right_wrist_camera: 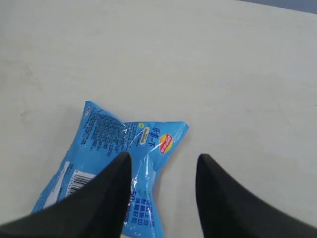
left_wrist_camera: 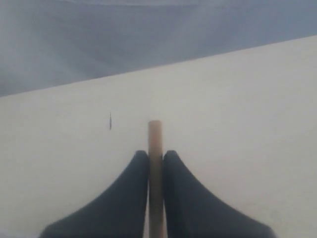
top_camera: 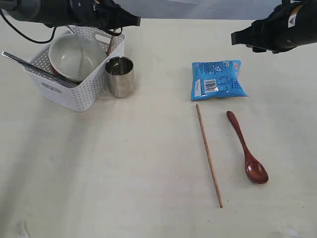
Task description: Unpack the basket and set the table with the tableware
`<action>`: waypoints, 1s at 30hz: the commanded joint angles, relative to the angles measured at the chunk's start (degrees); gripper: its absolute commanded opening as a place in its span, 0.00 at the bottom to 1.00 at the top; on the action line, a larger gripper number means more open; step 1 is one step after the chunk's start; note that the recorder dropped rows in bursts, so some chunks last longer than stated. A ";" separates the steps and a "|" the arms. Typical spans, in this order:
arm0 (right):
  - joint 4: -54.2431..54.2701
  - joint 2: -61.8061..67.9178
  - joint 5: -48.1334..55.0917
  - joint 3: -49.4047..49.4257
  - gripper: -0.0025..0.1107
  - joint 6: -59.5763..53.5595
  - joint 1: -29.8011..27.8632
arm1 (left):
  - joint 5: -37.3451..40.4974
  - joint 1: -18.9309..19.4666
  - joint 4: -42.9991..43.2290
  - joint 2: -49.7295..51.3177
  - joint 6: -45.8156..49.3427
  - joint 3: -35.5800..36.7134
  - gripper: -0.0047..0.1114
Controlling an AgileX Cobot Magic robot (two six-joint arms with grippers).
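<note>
The white basket [top_camera: 64,91] stands at the far left of the table [top_camera: 124,168], holding a cream bowl [top_camera: 77,57] and steel cutlery [top_camera: 25,64] that sticks out over its rim. A steel cup [top_camera: 120,76] stands right beside it. One wooden chopstick [top_camera: 209,154] and a reddish-brown spoon [top_camera: 246,148] lie on the right. My left gripper [top_camera: 132,21] hovers behind the basket. In the left wrist view this gripper [left_wrist_camera: 155,156] is shut on another chopstick [left_wrist_camera: 155,134]. My right gripper [top_camera: 237,37] [right_wrist_camera: 163,161] hangs open and empty above the blue packet.
A blue snack packet [top_camera: 218,79] [right_wrist_camera: 119,139] lies flat on the right, just beyond the chopstick and spoon. The tabletop's far edge runs close behind both arms.
</note>
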 commanded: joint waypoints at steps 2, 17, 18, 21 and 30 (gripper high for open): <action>-0.40 0.06 -0.87 -0.02 0.38 -0.47 -0.31 | 0.09 0.14 -0.54 0.12 -0.48 -0.30 0.04; -0.40 0.06 -1.98 -0.02 0.38 -0.25 -0.19 | 2.51 0.14 -0.28 -5.69 -0.28 -0.30 0.04; -0.40 0.06 -1.98 -0.02 0.38 -0.25 -0.19 | 2.78 0.14 -0.28 -6.19 -0.28 -0.30 0.04; -0.40 0.06 -2.24 -0.02 0.38 -0.26 -0.19 | 3.20 0.14 -0.28 -7.95 -0.28 -0.30 0.04; -0.40 0.06 -2.22 -0.02 0.38 -0.37 -0.19 | 3.34 0.14 -0.28 -11.43 -0.28 -0.19 0.04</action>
